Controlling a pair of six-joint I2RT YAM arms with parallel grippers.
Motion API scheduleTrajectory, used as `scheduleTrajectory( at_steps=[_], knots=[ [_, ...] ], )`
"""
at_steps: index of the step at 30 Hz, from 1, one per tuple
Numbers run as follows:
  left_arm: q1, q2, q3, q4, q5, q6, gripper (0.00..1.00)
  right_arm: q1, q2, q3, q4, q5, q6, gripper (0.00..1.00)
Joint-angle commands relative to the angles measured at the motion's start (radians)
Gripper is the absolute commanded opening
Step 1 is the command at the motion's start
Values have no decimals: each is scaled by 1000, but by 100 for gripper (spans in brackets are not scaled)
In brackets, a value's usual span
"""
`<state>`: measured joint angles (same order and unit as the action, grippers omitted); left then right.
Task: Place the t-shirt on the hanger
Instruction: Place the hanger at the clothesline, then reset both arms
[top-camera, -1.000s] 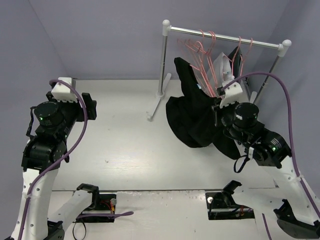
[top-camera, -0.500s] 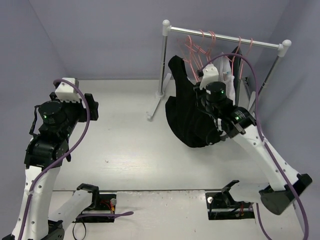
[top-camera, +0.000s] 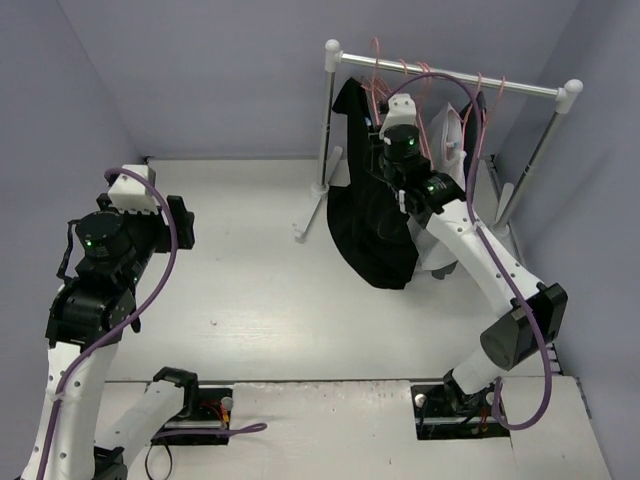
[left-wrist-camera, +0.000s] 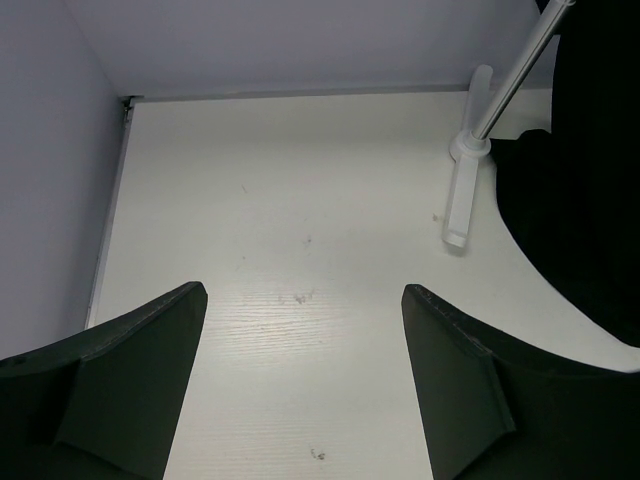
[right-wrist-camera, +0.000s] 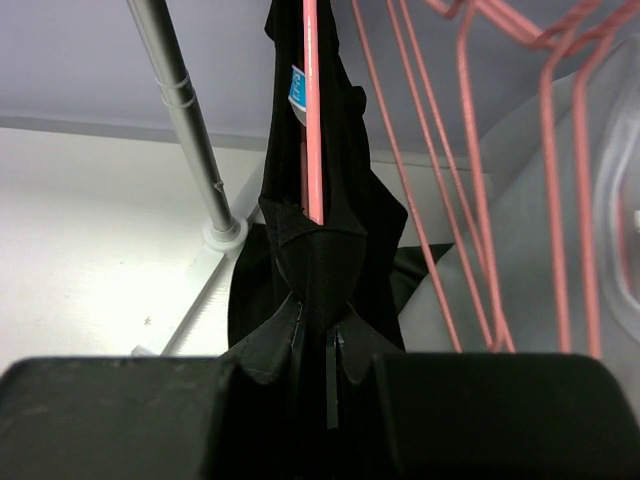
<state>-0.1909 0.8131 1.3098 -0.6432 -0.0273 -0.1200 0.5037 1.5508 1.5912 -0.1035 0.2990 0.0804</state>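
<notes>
T-shirt held up by the rail

The right gripper is pinching the black cloth high up, just under the rail, so the shirt hangs long and the pink hanger can poke down into it (the hook shows above the rail). The left gripper is spread wide and holds nothing, far from the rail, probably to stay out of the way.

Left arm and right arm had white shells and black round joint motors. Purple cable looped along each. Green light glowed on wrist motors. White camera block sat on the left wrist. Left fingers and right fingers were matte black and blocky.
</notes>
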Motion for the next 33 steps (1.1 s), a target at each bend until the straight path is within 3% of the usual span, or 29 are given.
scheduleTrajectory(
  at_steps=[1,4,6,11,14,18,21,25,33],
  knots=[
    [-8,3,-5,42,-10,-11,74,-8,15,-11,138,-11,56,0],
    [-10,3,-7,43,-15,-9,74,-8,6,-55,145,-22,79,1],
    [-10,5,-2,42,-16,-8,74,-7,-1,-72,146,-29,82,9],
    [-10,22,33,37,-17,-4,74,-8,-85,-63,146,-46,50,57],
    [-10,30,69,30,-22,-3,74,-8,-178,-72,143,-46,19,71],
    [-10,30,117,8,-35,-2,74,-8,-389,-151,137,-28,-28,97],
    [-8,19,138,-13,-54,5,74,-8,-538,-234,132,16,-47,100],
    [-10,-9,156,-58,-93,29,74,-8,-855,-369,111,80,-70,100],
    [-8,-116,65,-105,-149,53,74,-5,-1237,-542,-18,181,-163,100]
  ],
)
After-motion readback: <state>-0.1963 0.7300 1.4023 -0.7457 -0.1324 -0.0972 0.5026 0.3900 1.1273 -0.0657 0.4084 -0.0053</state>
